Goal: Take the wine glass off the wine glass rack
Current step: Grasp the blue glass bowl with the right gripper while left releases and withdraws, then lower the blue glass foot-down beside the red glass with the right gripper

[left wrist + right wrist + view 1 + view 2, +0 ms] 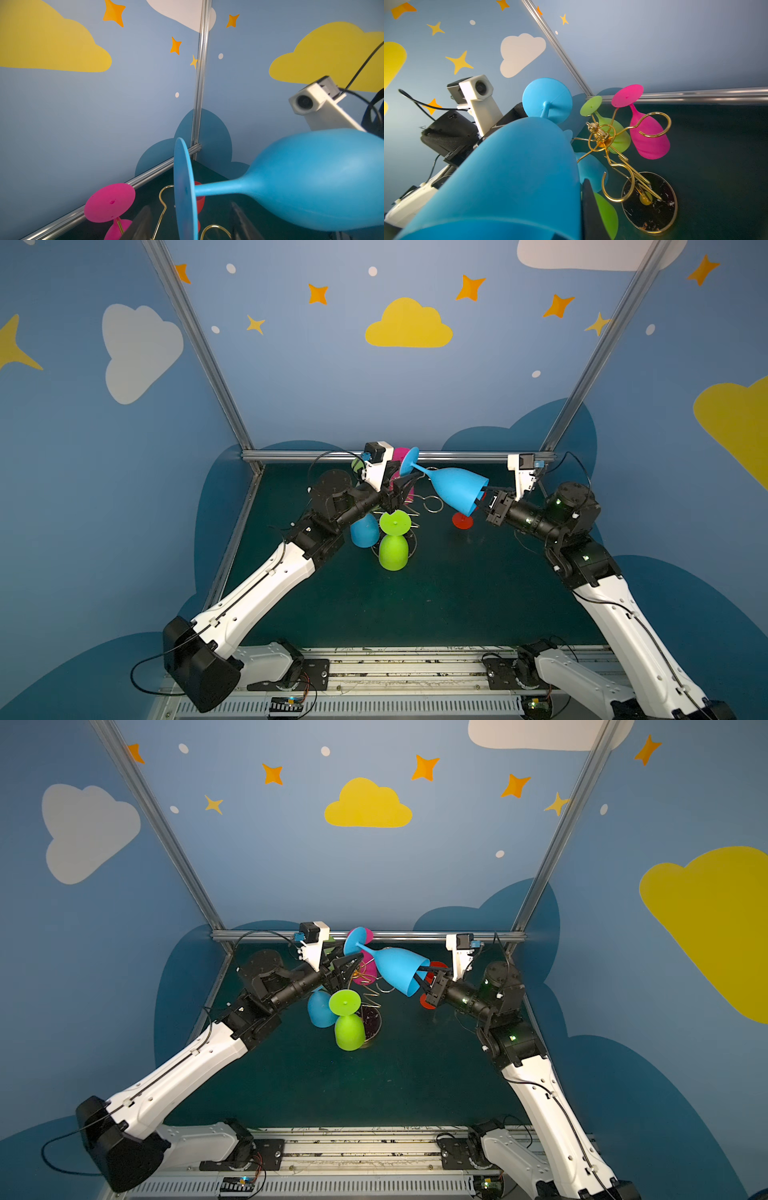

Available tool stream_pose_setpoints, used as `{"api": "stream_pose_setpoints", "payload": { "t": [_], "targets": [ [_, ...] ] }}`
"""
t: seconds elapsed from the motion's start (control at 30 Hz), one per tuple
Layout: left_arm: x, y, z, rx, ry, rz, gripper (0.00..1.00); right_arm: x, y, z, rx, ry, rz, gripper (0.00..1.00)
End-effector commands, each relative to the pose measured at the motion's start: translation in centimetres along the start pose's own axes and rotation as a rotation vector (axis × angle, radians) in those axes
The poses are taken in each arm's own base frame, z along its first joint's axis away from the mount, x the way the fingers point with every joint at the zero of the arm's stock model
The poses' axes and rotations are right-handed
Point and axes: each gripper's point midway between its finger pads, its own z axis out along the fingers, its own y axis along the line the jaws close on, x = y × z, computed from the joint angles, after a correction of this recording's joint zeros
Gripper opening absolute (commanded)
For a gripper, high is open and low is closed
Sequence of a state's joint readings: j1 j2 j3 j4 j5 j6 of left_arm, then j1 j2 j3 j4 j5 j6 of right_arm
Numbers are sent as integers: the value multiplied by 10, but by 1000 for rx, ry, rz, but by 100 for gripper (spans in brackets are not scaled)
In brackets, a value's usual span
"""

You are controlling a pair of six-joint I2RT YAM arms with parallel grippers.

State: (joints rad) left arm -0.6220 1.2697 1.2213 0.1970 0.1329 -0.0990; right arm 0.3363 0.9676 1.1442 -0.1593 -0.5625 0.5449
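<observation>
The blue wine glass lies nearly horizontal in the air over the far middle of the table. It is raised above the loops of the wine glass rack, with its foot toward the left edge and its open bowl toward the right edge. The right gripper is clamped on the bowl rim with one finger inside the bowl and one outside; in the right wrist view the bowl lies against a dark finger. The left gripper sits just below the stem near the foot, jaws spread wide and apart from the glass.
</observation>
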Motion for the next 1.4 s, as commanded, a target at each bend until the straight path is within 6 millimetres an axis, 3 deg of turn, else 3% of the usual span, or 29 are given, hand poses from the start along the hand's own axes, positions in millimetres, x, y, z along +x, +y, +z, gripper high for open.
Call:
{"api": "stream_pose_setpoints", "payload": {
  "t": [0.0,0.13,0.23,0.33,0.53,0.63,0.8,0.93,1.13,1.37],
  "targets": [
    [-16,8,-13,-65,-63,26,73,-23,12,-32,94,-49,-113,0],
    [-22,33,-33,-197,-104,21,80,-21,16,-84,279,-29,-229,0],
    [-29,50,-51,-249,-150,-27,83,-4,12,-115,397,43,-271,0],
    [-35,62,-68,-279,-186,-53,86,20,-1,-134,490,143,-267,0],
    [-36,80,-108,-376,-226,-67,90,74,-36,-154,626,342,-202,0],
    [-30,93,-130,-457,-225,-74,92,87,-57,-161,721,414,-184,0],
    [-17,107,-159,-537,-235,-85,97,99,-94,-165,880,520,-176,0],
    [-12,117,-179,-609,-233,-60,100,102,-114,-156,935,605,-163,0],
    [-7,127,-201,-683,-260,-62,100,86,-151,-142,1040,631,-170,0],
    [-8,127,-223,-751,-289,-42,100,72,-210,-115,1094,659,-96,0]
  ]
}}
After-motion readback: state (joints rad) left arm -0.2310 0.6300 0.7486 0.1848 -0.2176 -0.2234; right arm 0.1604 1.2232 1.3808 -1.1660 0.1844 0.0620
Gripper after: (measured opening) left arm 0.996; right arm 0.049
